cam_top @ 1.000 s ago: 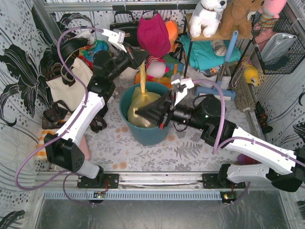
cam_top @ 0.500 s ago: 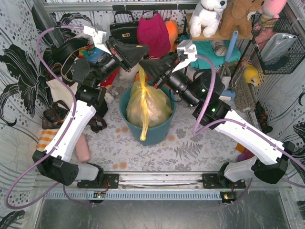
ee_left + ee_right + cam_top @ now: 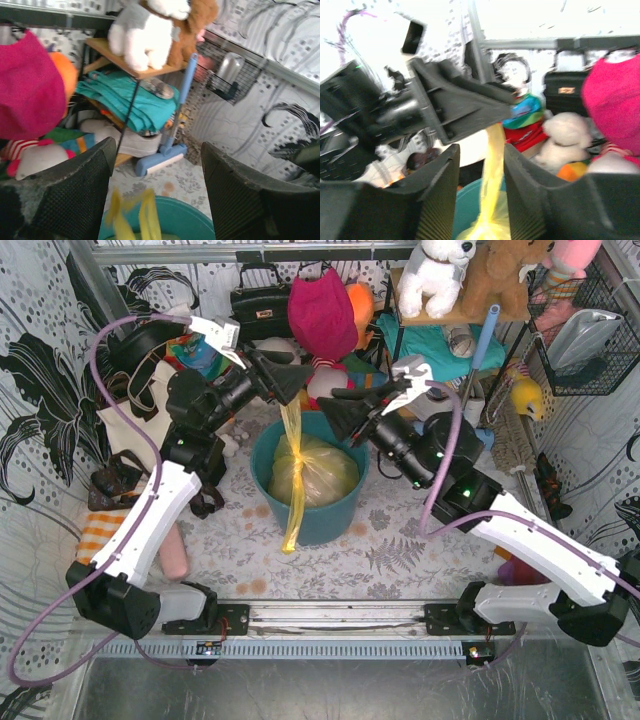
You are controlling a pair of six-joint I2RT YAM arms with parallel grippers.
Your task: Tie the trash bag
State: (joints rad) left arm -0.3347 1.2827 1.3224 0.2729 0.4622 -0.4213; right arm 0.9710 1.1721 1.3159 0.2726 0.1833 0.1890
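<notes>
Translucent yellow-green plastic trash bag (image 3: 322, 476) sits in round teal bin (image 3: 325, 525). Left gripper (image 3: 156, 150) and right gripper (image 3: 480, 149) both stand parted, clamping nothing.

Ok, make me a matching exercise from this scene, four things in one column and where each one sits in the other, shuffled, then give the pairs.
Things:
1. trash bag
2. white plush dog
3. black handbag
4. cream tote bag

Places:
A. on the wooden shelf
B. on the far left side
C. inside the teal bin
D. at the back, just left of the pink bundle

Pairs: 1-C, 2-A, 3-D, 4-B
</notes>
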